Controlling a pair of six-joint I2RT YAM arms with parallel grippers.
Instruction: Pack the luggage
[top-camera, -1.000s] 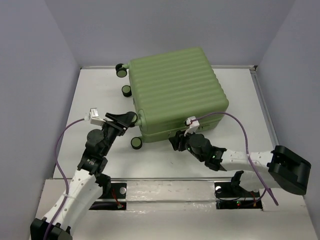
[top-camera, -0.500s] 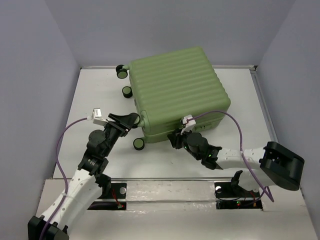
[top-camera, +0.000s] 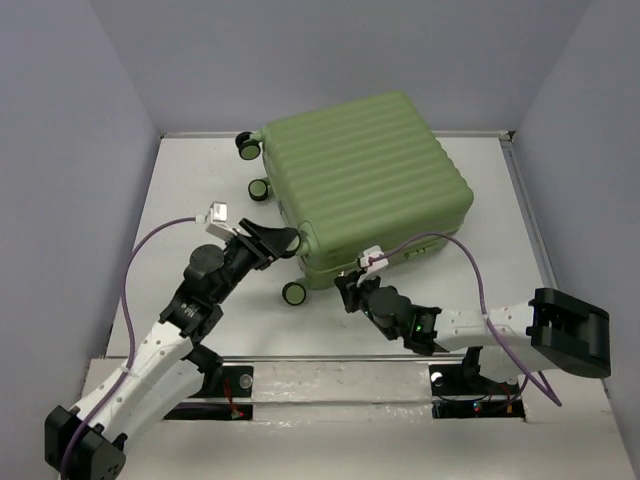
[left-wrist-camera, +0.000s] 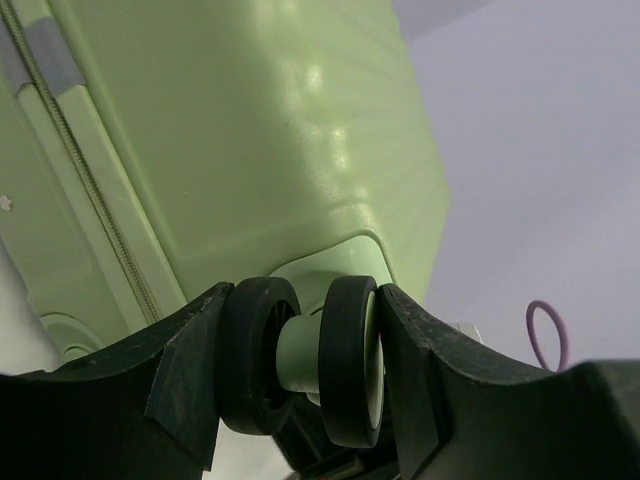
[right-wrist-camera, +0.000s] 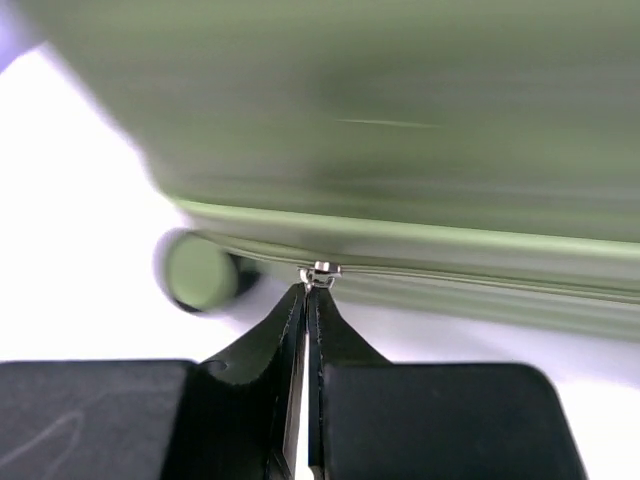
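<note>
Pale lilac walls (top-camera: 80, 100) close in a white table (top-camera: 200, 190) on three sides, and the only thing we see on its surface besides the arms is the suitcase (top-camera: 365, 170). It lies flat on the far half, across the middle, turned a little askew, with its wheeled end facing the left edge. Its two shells are shut together and nothing lies beside it waiting to go in, so we judge the filling done and the zipping to be what remains. The left claw (top-camera: 285, 240) is set around one twin wheel (left-wrist-camera: 345, 360) at the suitcase's left end, a finger against each outer face, which looks to us like a steadying hold. The right claw (right-wrist-camera: 310, 295) has its fingers pressed together at the near side seam, and we take them to be pinching the small metal zip pull (right-wrist-camera: 320, 271) at their tips. That view is blurred, and we cannot tell how much of the zip track is already closed or how far the pull has left to run.
</note>
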